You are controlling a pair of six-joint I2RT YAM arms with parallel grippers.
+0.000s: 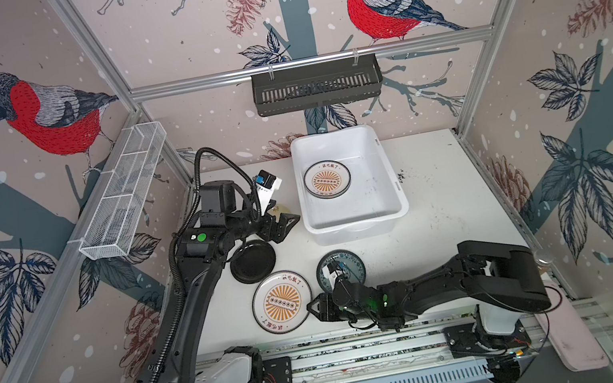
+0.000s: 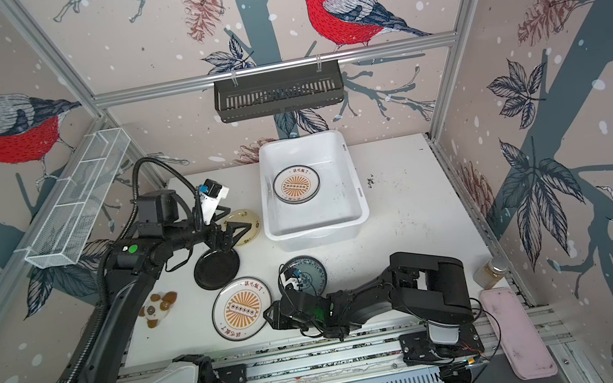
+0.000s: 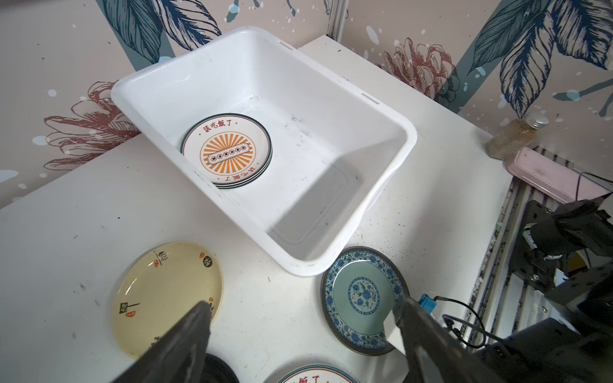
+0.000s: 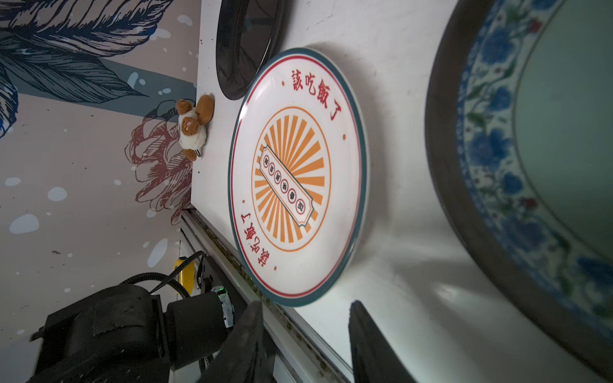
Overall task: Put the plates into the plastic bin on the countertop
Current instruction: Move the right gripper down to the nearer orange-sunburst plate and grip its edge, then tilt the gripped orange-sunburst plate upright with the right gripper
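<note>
Arms reach in from the front rail: the left gripper [image 1: 285, 227], jaws wide and empty, hangs above the pale yellow plate [image 3: 166, 298], just left of the plastic bin [image 1: 357, 226]. The right gripper [image 1: 318, 308], jaws partly apart and empty, lies low on the countertop [image 1: 448, 219] at the rim of a sunburst plate [image 1: 282, 302]. Inside the bin sits a plate stack [image 1: 327, 180].

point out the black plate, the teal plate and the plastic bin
black plate [image 1: 252, 262], in a top view, its dark centre
teal plate [image 3: 362, 295], left wrist view, its flowered centre
plastic bin [image 1: 368, 195], in a top view, bare floor
</note>
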